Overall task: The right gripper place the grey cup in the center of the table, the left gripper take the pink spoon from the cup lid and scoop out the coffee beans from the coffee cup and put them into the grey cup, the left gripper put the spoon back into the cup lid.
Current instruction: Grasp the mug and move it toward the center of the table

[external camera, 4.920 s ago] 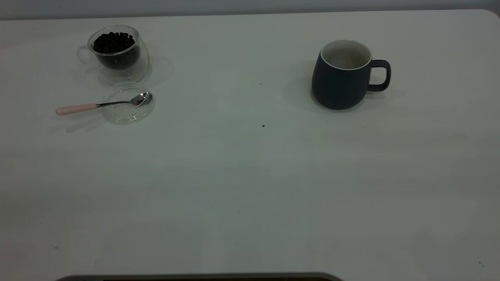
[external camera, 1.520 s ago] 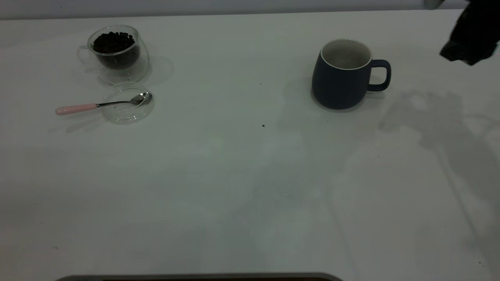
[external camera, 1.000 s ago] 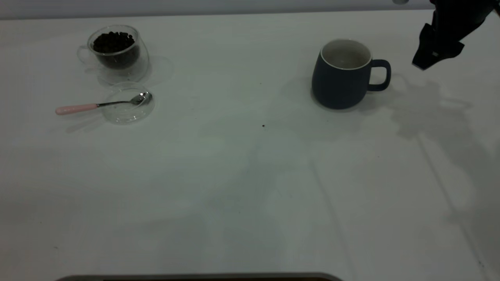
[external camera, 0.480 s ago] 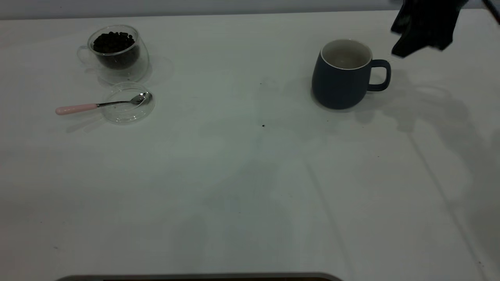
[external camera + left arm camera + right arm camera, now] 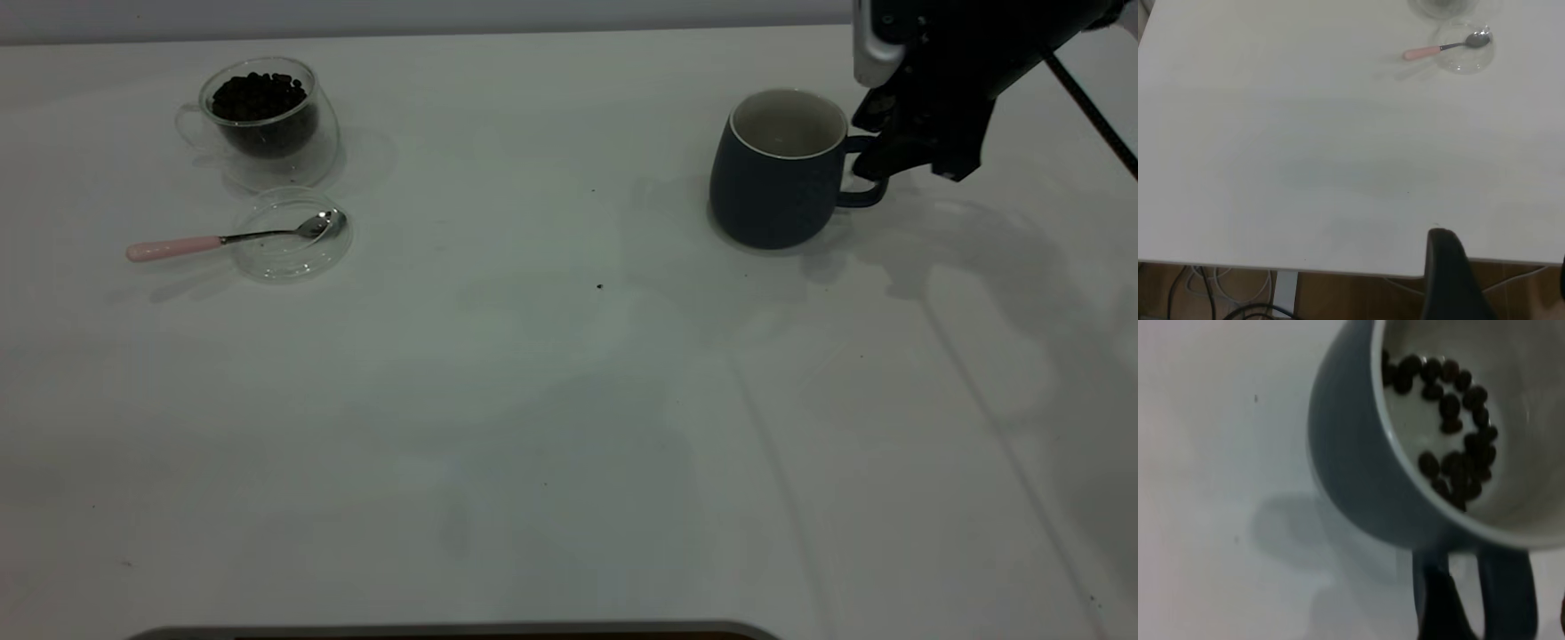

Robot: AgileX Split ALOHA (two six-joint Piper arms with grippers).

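Since half a second ago, the right gripper has dropped to the grey cup's handle; its claw is apart. Dark outside, pale inside, the cup stands on the table, well right of the coffee cup, cup lid and pink spoon, already holding some beans.

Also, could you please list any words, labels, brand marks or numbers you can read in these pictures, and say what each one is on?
None: no text, label or number is readable on the grey cup, coffee cup, pink spoon, cup lid, right gripper or table.
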